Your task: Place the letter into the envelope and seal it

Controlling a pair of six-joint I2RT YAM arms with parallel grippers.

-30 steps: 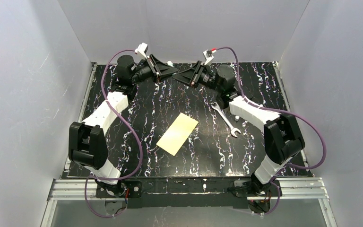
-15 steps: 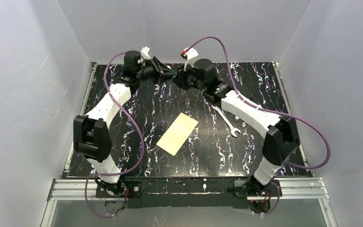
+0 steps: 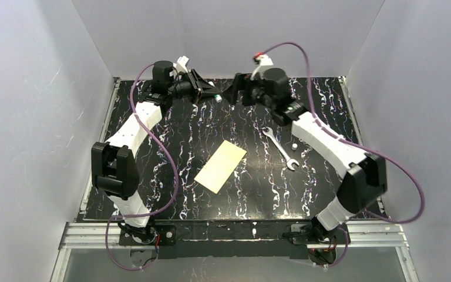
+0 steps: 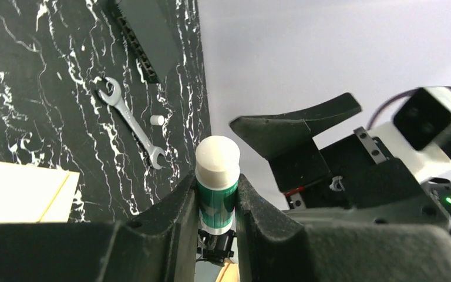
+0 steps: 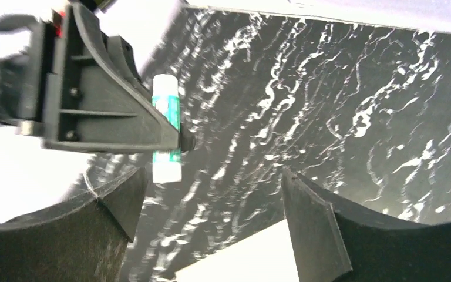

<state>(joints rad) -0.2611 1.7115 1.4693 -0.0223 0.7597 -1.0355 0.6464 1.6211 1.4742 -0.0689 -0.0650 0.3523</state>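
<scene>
The cream-white envelope (image 3: 220, 165) lies flat at the middle of the table, and shows too in the left wrist view (image 4: 23, 191) and the right wrist view (image 5: 241, 258). The letter is hidden. My left gripper (image 3: 207, 90) hangs above the far edge, shut on a green glue stick (image 4: 217, 176) whose white end pokes out past the fingertips. The right gripper (image 3: 236, 93) faces it a short way to the right. Its jaws are wide open and empty (image 5: 211, 176), and the glue stick (image 5: 166, 153) sits just beyond its left finger.
A silver wrench (image 3: 280, 148) lies right of the envelope with a small white cylinder (image 3: 294, 145) beside it. A dark flat block (image 4: 144, 29) rests further off in the left wrist view. Grey walls close in the table's back and sides.
The right gripper has opened and drawn back to the right, away from the glue stick. The left gripper still holds the stick in about the same place.
</scene>
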